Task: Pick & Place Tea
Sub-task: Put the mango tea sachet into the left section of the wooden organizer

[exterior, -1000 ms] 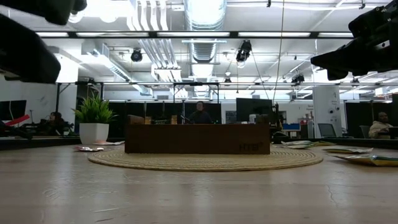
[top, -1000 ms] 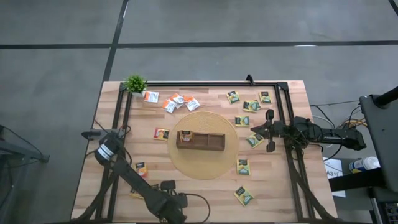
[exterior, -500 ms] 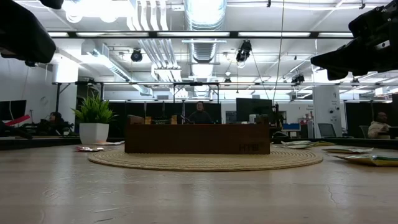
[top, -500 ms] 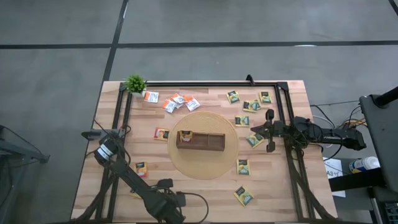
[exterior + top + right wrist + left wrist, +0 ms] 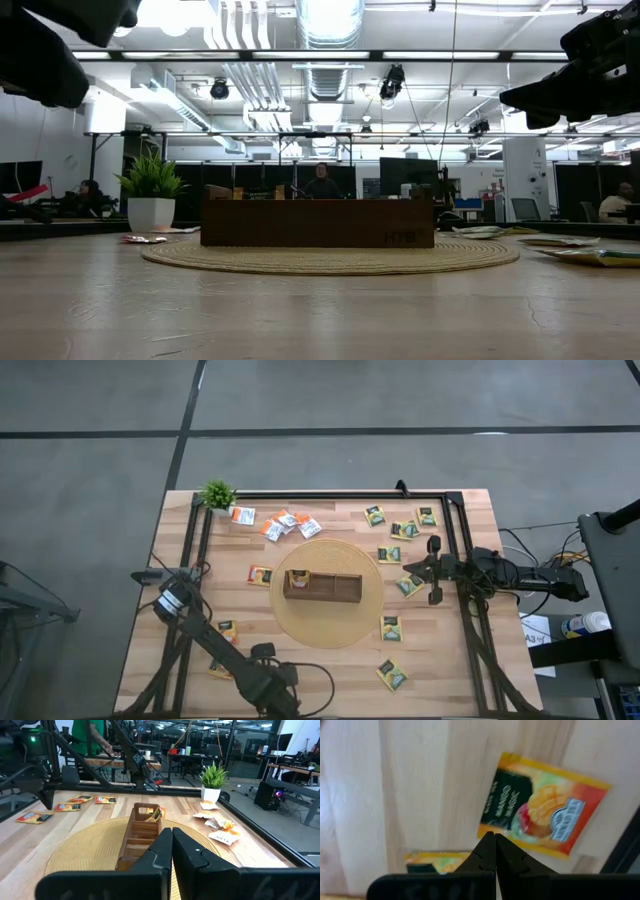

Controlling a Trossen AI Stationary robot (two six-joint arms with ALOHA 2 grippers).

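- Tea lay scattered over the desk (image 5: 470, 660): sachets nearly all round the tray (image 5: 322, 587), one already inside its left end.
- Left gripper (image 5: 495, 851) hovered, jaws together, over a mango sachet (image 5: 542, 813) at 8 o'clock.
- It likely needed opening first, then a flat straddle of one edge.
- Right gripper (image 5: 172, 845) waited at 3 o'clock, jaws together.

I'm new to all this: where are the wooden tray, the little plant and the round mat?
wooden tray (image 5: 322, 587), high view, on its long middle.
potted plant (image 5: 217, 494), high view, on its green leaves.
round woven mat (image 5: 330, 632), high view, on the bare part in front of the tray.
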